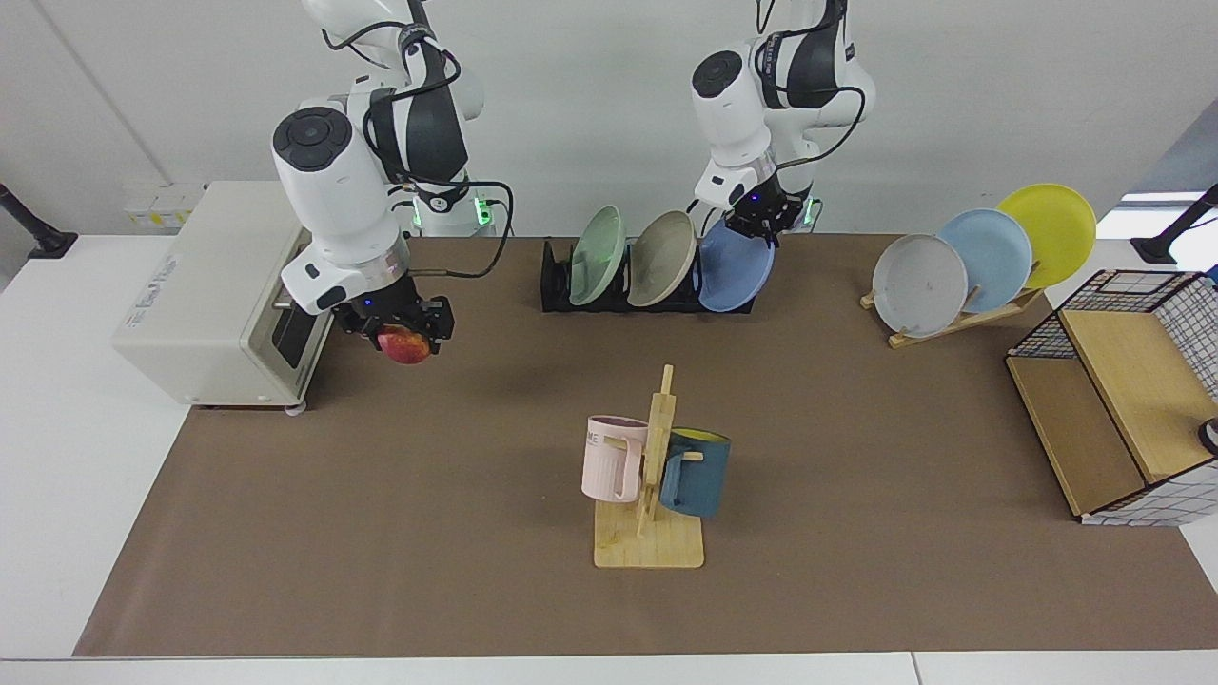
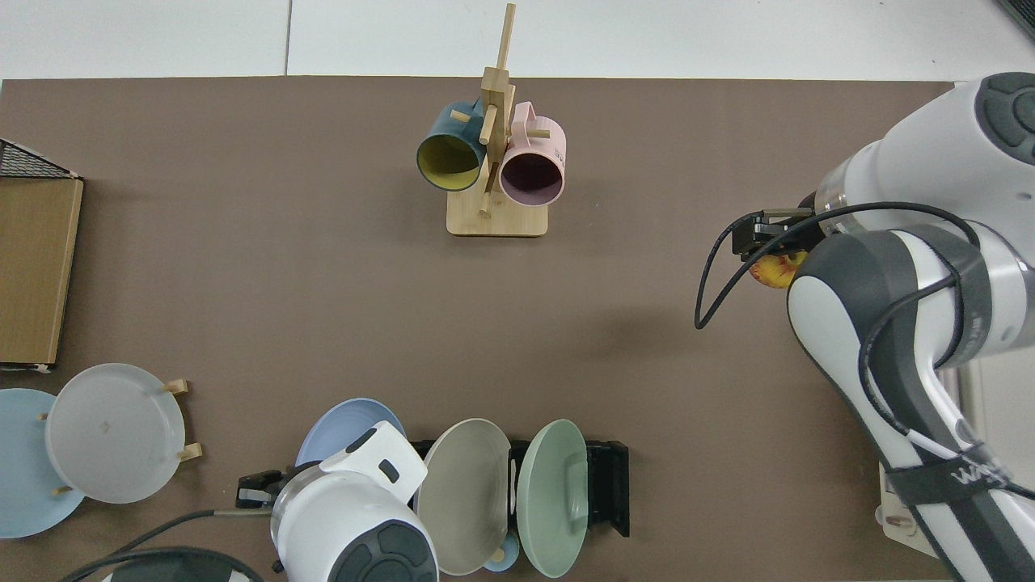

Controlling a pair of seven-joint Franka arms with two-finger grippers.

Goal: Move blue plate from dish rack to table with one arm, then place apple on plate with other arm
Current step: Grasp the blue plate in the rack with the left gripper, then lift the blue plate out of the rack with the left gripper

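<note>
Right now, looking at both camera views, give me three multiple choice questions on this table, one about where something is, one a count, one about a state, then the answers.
1. Where is the apple?
A. In the right end effector, above the mat
B. On the blue plate
C. In the dish rack

2. How many plates sit on the slanted wooden stand?
A. One
B. Three
C. Five

3. What is the left end effector doing?
A. Hanging open, far from the rack
B. Holding a mug
C. Gripping the blue plate's upper rim

Answers:
1 A: the apple sits in the right end effector.
2 B: grey, pale blue and yellow plates on the wooden stand.
3 C: the left end effector pinches the blue plate at the dish rack.
</note>
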